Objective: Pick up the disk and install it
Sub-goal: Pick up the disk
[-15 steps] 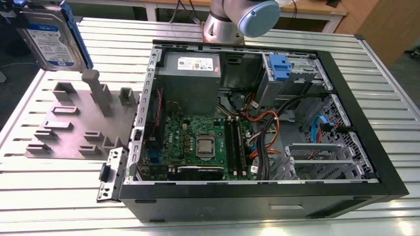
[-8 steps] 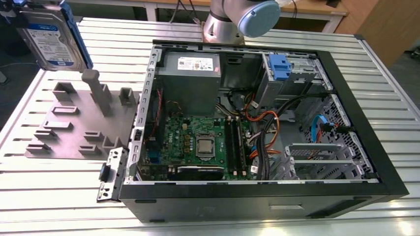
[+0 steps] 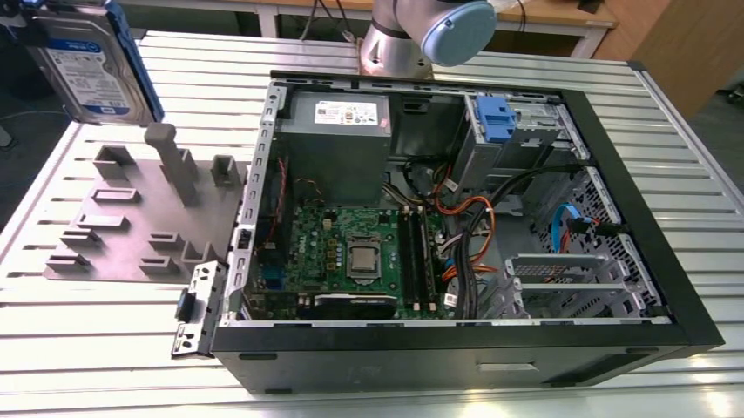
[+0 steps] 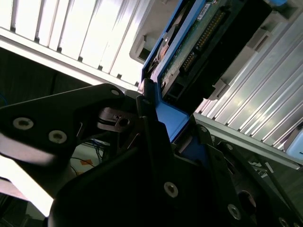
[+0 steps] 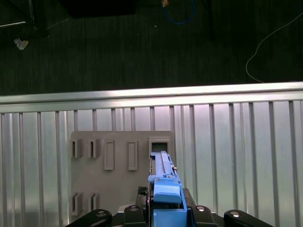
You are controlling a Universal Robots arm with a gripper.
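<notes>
Step in hand: the pick-up looks done, and the carry to the case has not got far.

- Flat silver hard drive with a white-and-blue label and blue plastic carrier frame, the disk [image 3: 93, 61]: off the table, upright in the air at the exterior view's far left. Its lower edge is clear of the grey slotted plastic holder [image 3: 139, 218].
- Tool [image 5: 165, 215]: narrow and clamped on the disk's blue handle end. In the second wrist view the dark fingers [image 4: 147, 118] press against the blue frame.
- In the first wrist view the disk hangs edge-on over the holder, above an empty slot [image 5: 160, 146].
- Ribbed aluminium table [image 3: 651, 131]: carries the holder and the open black computer case [image 3: 465, 348] side by side.
- Inside the case, another blue-tabbed drive [image 3: 494, 117] sits in its grey metal cage at the far corner. It is well apart from the held disk.

Judgement: the install half is untouched. It calls for crossing the table without clipping the holder's tall pegs or the case wall. The carrier frame then has to line up squarely with a free bay near the cage. I cannot tell from here which bay is free. Loose cables crowd that side, so snagging is a risk.
</notes>
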